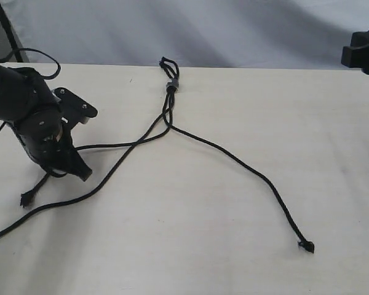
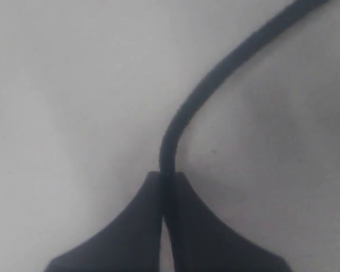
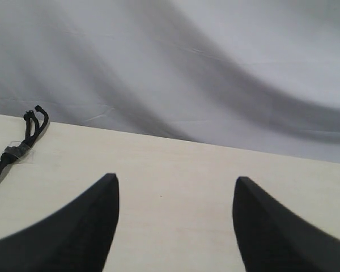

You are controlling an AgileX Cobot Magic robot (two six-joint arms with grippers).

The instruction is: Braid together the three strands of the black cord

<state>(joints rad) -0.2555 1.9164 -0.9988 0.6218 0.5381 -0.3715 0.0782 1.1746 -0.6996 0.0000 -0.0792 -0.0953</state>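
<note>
Black cord (image 1: pixel 171 85) lies with its loop at the far edge of the table (image 1: pixel 246 110), three strands (image 1: pixel 234 157) fanned out, unbraided. The left wrist view catches it: left gripper (image 2: pixel 167 177) pinched tight on one strand (image 2: pixel 184 110). Right gripper (image 3: pixel 175 190) hangs spread wide, holding nothing.

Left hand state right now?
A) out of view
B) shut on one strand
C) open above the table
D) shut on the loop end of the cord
B: in the left wrist view the left hand is pinched shut on a single strand that runs out ahead of it.
</note>
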